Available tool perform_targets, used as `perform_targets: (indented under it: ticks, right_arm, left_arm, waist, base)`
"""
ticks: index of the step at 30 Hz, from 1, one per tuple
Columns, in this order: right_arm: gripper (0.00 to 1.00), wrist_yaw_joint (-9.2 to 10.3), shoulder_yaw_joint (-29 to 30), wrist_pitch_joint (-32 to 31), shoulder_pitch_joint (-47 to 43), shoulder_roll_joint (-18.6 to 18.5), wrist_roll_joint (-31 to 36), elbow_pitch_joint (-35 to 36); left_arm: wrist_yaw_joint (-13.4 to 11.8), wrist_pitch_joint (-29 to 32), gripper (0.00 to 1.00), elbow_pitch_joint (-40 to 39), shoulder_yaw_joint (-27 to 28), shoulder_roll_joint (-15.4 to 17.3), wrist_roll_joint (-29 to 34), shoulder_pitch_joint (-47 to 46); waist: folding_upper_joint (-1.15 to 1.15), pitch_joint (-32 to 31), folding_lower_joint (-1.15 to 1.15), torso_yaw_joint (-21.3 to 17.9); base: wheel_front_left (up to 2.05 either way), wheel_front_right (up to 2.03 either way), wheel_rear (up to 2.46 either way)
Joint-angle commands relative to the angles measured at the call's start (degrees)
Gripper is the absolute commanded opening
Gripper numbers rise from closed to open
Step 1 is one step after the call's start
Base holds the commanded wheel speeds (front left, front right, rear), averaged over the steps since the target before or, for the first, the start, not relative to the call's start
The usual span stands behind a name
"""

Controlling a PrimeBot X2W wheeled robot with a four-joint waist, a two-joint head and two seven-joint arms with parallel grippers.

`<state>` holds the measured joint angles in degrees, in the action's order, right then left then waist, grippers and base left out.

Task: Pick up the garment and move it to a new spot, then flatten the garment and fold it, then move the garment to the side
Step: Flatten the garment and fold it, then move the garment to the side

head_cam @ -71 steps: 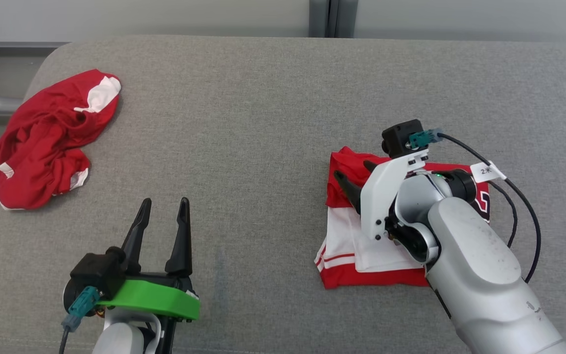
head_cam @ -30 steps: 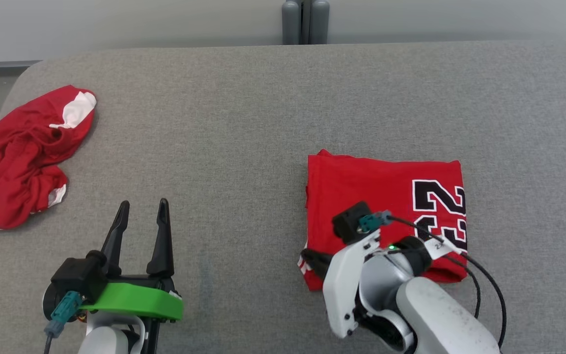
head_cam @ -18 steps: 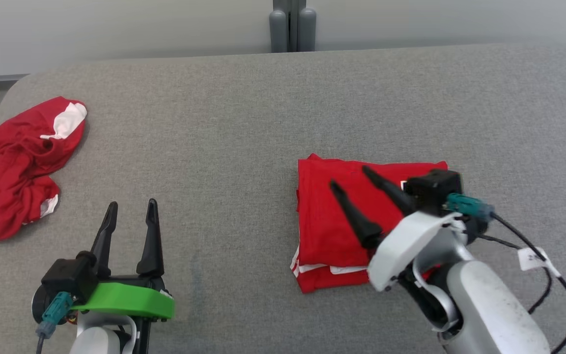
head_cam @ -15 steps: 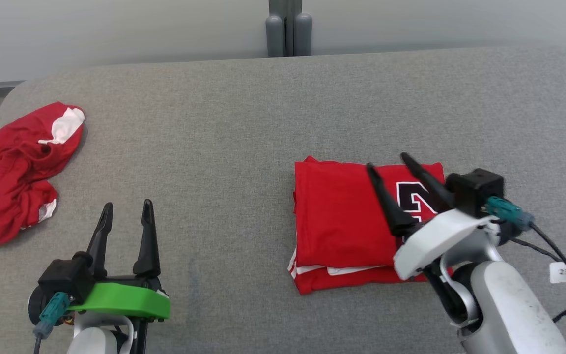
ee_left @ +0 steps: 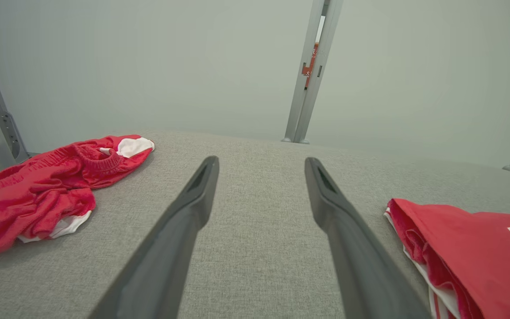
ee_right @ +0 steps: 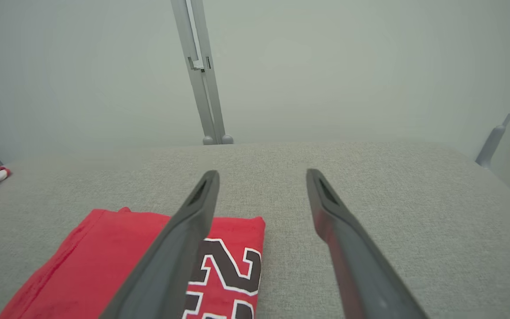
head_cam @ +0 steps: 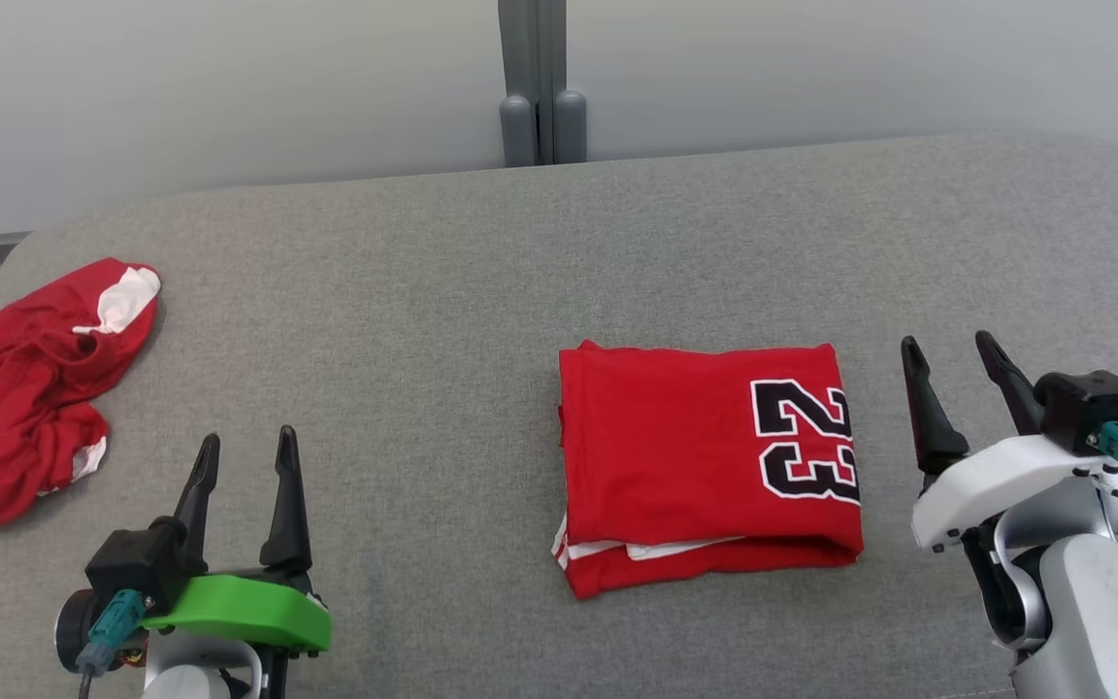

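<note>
Both empty, fingers standing apart: left end effector (head_cam: 247, 437) hovering at 7 o'clock, right end effector (head_cam: 947, 342) at 3 o'clock of jersey (head_cam: 705, 466). Jersey lying folded on bench (head_cam: 423, 291), near 5 o'clock; crumpled shorts (head_cam: 30, 388) sitting at 9 o'clock.

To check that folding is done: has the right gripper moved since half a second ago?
Yes. The right gripper moved rightward, off the jersey; now beside it.
</note>
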<state>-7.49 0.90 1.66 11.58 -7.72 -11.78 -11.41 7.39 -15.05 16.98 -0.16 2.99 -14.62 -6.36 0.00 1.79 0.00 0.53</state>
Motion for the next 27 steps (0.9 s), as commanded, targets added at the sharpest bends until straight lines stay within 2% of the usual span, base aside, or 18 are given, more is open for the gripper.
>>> perform_targets:
  ticks: [1, 13, 27]
  right_arm:
    - [1.00, 0.00, 0.0, 0.8, 0.6, -0.6, -0.4, -1.2]
    - [1.00, 0.00, -1.7, 5.5, 2.0, -1.9, -1.9, -9.6]
    - [1.00, 0.00, -2.7, 7.4, 2.6, -1.3, -2.2, -13.2]
  left_arm:
    - [0.1, -0.1, 1.00, 0.2, -0.1, 0.1, 0.0, 1.1]
    - [0.1, -0.1, 1.00, 1.2, -1.0, 0.0, -0.9, 2.5]
    - [0.1, -0.1, 1.00, 0.7, -1.3, 0.8, -1.0, 2.4]
  waist:
    - [0.00, -1.0, 0.00, -0.6]
    - [0.00, -2.3, 0.00, -1.4]
    - [0.00, -2.2, 0.00, -1.7]
  base:
    - [0.00, 0.00, 0.00]
    - [0.00, 0.00, 0.00]
    - [0.00, 0.00, 0.00]
